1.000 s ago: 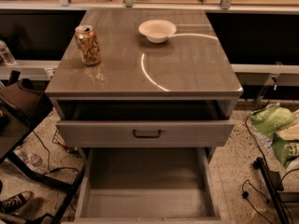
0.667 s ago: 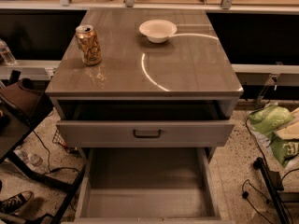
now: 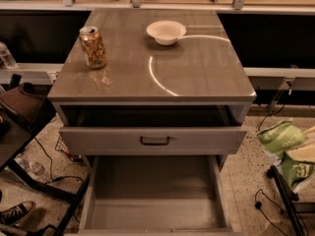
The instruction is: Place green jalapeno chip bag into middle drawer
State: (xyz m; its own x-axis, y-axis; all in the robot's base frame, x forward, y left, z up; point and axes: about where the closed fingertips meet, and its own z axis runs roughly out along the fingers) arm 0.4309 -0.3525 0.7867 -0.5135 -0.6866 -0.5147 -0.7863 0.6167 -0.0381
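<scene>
The green jalapeno chip bag [image 3: 278,137] is a crinkled light-green foil bag at the right edge, off the floor and to the right of the cabinet. My gripper [image 3: 301,154] is pale and sits at the right edge, shut on the bag, with green foil showing above and below it. The middle drawer [image 3: 155,191] is pulled far out at the bottom centre, with a bare grey floor and low side walls. The bag and gripper are to the right of this drawer and slightly above it.
The upper drawer [image 3: 154,140], with a dark loop handle, is open a little above the middle one. A golden soda can [image 3: 93,47] and a white bowl [image 3: 166,32] stand on the cabinet top [image 3: 197,77]. A dark stand pole [image 3: 285,195] is at lower right. A dark chair [image 3: 19,112], a shoe [image 3: 15,213] and cables are at left.
</scene>
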